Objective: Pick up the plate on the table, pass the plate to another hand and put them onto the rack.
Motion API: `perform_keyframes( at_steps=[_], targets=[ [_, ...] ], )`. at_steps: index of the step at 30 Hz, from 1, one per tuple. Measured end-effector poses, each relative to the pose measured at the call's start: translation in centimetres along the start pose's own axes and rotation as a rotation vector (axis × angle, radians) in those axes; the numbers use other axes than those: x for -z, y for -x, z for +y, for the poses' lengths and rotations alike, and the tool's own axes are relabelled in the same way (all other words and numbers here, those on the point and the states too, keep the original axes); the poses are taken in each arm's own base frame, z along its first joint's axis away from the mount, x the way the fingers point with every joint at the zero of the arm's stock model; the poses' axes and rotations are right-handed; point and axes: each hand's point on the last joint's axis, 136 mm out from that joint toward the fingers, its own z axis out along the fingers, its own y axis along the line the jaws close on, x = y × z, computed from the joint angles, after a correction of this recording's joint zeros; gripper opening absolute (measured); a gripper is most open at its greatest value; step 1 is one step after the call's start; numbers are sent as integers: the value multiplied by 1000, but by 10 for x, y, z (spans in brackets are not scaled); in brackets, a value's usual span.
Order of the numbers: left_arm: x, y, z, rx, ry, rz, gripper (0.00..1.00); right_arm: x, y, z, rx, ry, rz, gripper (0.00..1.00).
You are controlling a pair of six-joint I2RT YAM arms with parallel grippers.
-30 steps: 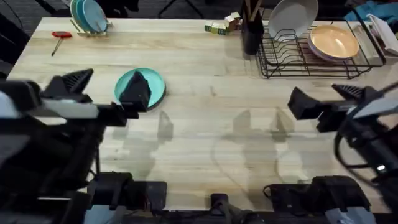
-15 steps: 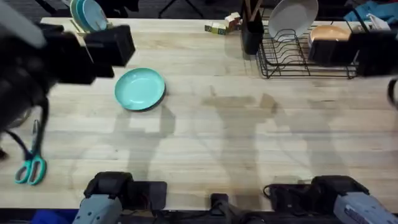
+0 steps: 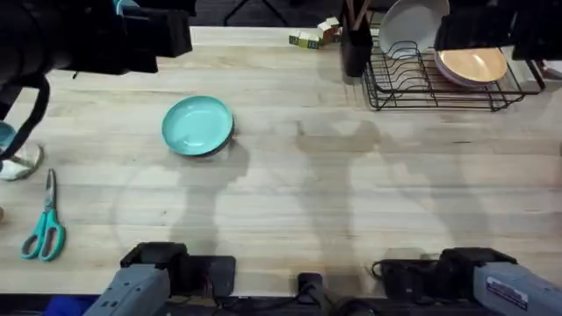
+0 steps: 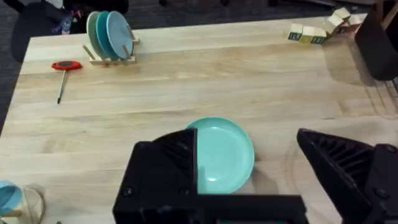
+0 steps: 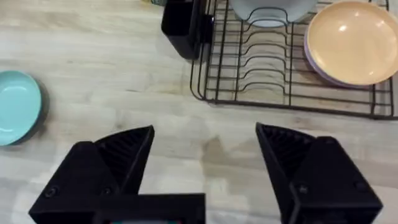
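Note:
The teal plate (image 3: 198,125) lies flat on the light wood table (image 3: 290,193), left of the middle. My left arm (image 3: 88,39) hangs high under the camera as a big dark shape over the far left. In the left wrist view, the left gripper (image 4: 245,138) is open, well above the plate (image 4: 227,155), and holds nothing. My right arm (image 3: 496,31) looms dark over the far right. The right gripper (image 5: 205,130) is open and empty above the table, short of the black wire rack (image 5: 249,93). The plate (image 5: 18,107) also shows far off in that view.
The rack (image 3: 413,83) holds a white plate (image 3: 413,22) upright and a peach plate (image 3: 472,60). A black utensil holder (image 3: 356,44) stands beside it, with small blocks (image 3: 312,37) nearby. Scissors (image 3: 44,230) lie at the left edge. A wooden holder with plates (image 4: 109,37) and a red screwdriver (image 4: 64,67) sit far left.
Both arms have risen and swung toward the far side. The left gripper, already well above the plate a second ago, is now higher above it. The plate has not moved.

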Motion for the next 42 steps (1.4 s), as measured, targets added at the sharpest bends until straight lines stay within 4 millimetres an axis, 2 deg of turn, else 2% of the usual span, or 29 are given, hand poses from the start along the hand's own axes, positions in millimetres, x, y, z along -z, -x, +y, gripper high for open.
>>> perform_keyframes(
  at_steps=[7, 13, 22, 30, 42],
  targets=[
    [0, -11, 5, 2, 22, 47, 992, 0, -9, 1, -18, 3, 35, 992],
    [-3, -26, 35, 64, 122, 113, 991, 0, -14, 0, -21, 2, 56, 992],
    [-39, -52, 76, 183, 219, 272, 993, 0, -14, 0, -25, 2, 57, 992],
    [-63, -72, 79, 228, 215, 385, 994, 0, -14, 0, -25, 2, 57, 992],
    [-76, -88, 79, 277, 215, 467, 994, 0, -14, 0, -25, 2, 57, 992]
  ],
)
